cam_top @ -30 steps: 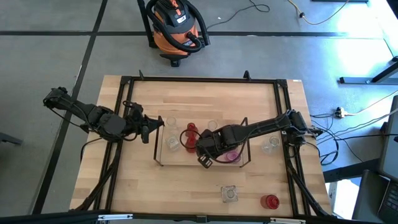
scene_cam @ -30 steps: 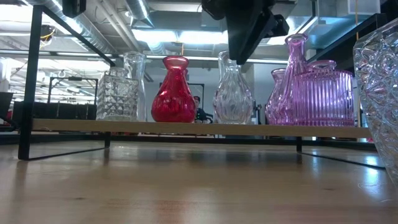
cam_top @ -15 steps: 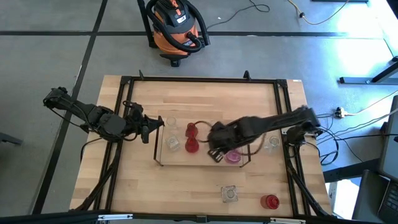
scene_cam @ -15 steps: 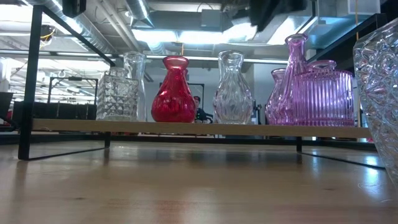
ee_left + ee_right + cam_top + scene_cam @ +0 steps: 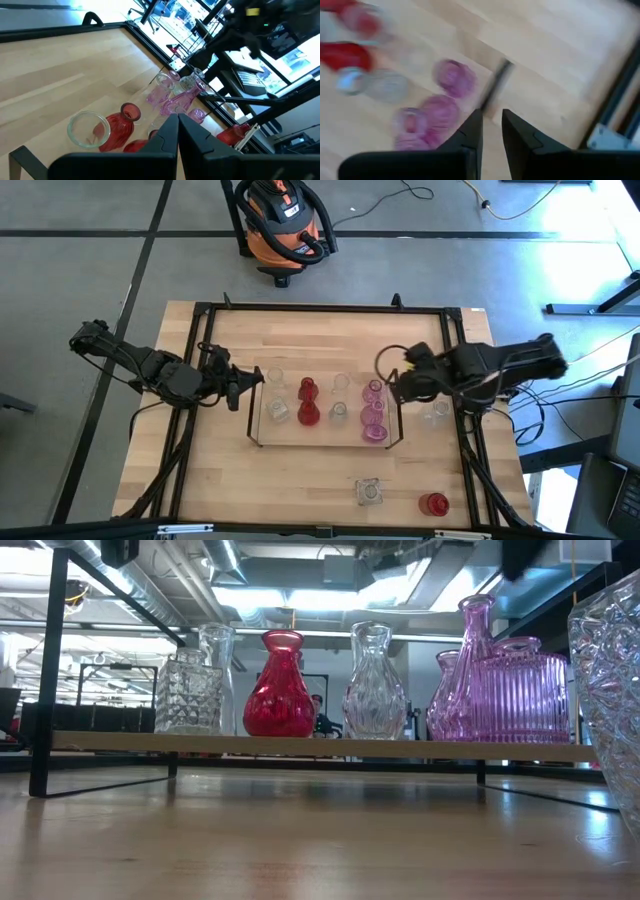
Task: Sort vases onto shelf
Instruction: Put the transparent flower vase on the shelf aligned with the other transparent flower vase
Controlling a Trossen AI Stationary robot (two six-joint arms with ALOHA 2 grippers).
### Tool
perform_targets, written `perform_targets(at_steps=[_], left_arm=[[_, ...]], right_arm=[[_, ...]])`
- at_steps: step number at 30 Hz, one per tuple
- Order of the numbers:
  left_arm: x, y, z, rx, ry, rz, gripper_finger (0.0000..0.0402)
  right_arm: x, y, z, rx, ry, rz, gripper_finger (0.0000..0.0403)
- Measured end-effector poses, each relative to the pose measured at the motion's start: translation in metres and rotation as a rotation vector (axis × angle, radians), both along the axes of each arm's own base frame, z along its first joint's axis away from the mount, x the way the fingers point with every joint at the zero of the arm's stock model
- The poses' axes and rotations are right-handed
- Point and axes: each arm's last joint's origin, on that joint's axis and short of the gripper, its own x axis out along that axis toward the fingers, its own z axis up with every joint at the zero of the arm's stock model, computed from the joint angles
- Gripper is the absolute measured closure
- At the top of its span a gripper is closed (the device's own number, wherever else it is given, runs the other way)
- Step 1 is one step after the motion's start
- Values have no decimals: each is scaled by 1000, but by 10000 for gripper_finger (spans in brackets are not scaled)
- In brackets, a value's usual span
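The shelf (image 5: 252,420) is a low light wooden board on dark metal legs in the middle of the table, and several vases stand on it by their bases. In the low view I see a clear cut-glass jar (image 5: 188,692), a red vase (image 5: 279,687), a clear vase (image 5: 375,685) and pink vases (image 5: 505,680). My right gripper (image 5: 391,387) hovers just beyond the shelf's right end, narrowly open and empty; its own view (image 5: 491,120) looks down past the pink vases (image 5: 451,76). My left gripper (image 5: 260,377) waits shut at the shelf's left end.
Off the shelf, a clear vase (image 5: 435,412) stands near the table's right edge, and a square clear jar (image 5: 369,492) and a red vase (image 5: 433,504) stand near the front edge. A black frame (image 5: 320,308) edges the table. A cut-glass piece (image 5: 610,690) fills the low view's right.
My right gripper has risen from above the clear vase at the shelf's middle and swung toward the table's right edge, past the shelf's right end. The clear vase stays upright on the shelf. My left arm has kept still.
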Motion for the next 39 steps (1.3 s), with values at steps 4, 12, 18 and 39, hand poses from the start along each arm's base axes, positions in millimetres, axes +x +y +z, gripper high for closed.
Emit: perform_targets(at_steps=[4,12,18,39], left_arm=[[0,0,0,-3,2,-8,401],[0,0,0,-13,-2,-5,401],[0,0,1,-17,-10,-3,401],[1,2,2,1,-34,67,401]], right_arm=[[-37,-8,-33,74,73,-106,343],[-86,-17,-70,232,96,-208,299],[-105,-21,-70,268,127,-228,275],[-103,-17,-109,375,190,-270,272]])
